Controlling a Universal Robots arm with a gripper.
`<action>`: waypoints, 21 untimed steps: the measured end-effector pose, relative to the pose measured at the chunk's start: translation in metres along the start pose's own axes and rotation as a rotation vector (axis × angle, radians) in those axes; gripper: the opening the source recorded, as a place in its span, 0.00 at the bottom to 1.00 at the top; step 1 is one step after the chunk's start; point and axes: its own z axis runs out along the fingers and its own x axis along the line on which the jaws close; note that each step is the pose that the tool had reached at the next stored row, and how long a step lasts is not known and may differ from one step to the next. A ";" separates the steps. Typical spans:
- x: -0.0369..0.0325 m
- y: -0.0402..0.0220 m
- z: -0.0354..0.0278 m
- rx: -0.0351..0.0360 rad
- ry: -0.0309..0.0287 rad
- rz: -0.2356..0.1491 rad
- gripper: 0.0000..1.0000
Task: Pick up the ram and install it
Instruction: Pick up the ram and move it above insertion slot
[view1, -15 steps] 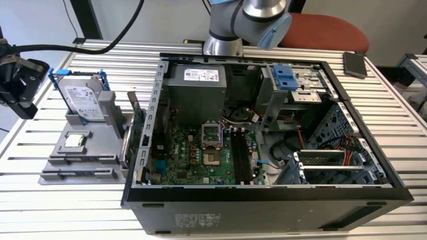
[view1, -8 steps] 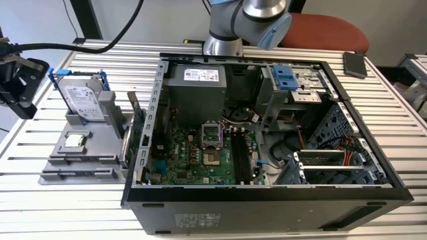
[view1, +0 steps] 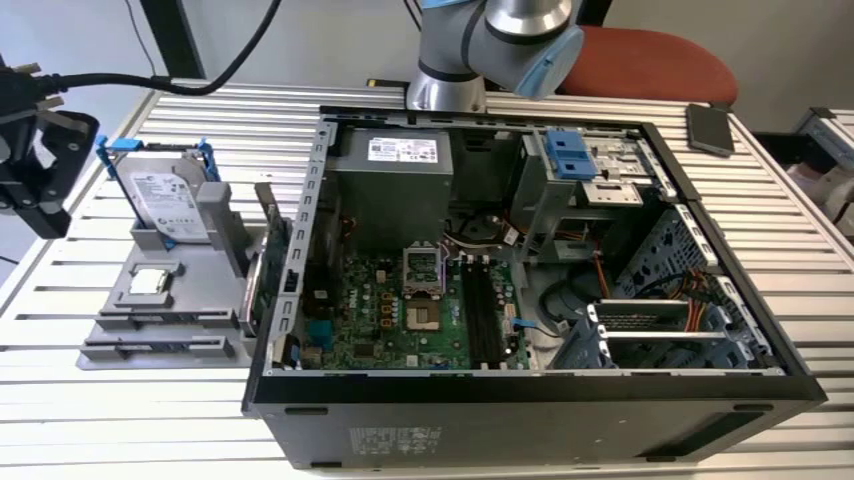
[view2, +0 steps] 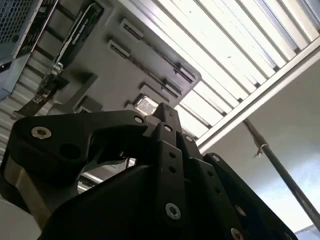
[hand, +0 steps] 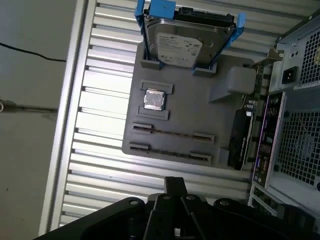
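Two thin dark ram sticks (hand: 172, 134) stand on edge in the slotted rows of a grey holder (hand: 190, 100), side by side; in the exterior view these rows (view1: 167, 322) lie at the holder's near end. My gripper (hand: 174, 183) hangs above the slatted table, a little off the holder on the side nearest the ram rows. Its fingers (view2: 163, 112) meet at the tip, shut on nothing. In the exterior view the gripper (view1: 40, 200) is at the far left, beside the holder. The black memory slots (view1: 483, 310) lie on the motherboard inside the open computer case (view1: 534, 385).
The holder also carries a silver hard drive in a blue frame (view1: 167, 195), a small square chip (hand: 154, 99) and a green expansion card (view1: 274, 250) standing against the case wall. A black cable (view1: 200, 75) runs to the gripper. A phone (view1: 710, 128) lies at the back right.
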 end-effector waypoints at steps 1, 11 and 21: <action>0.0000 0.0000 0.0000 0.0000 0.0008 -0.017 0.00; 0.0002 0.0000 0.0000 0.0001 0.0083 -0.173 0.00; 0.0008 0.0002 -0.0001 0.0009 0.0137 -0.278 0.00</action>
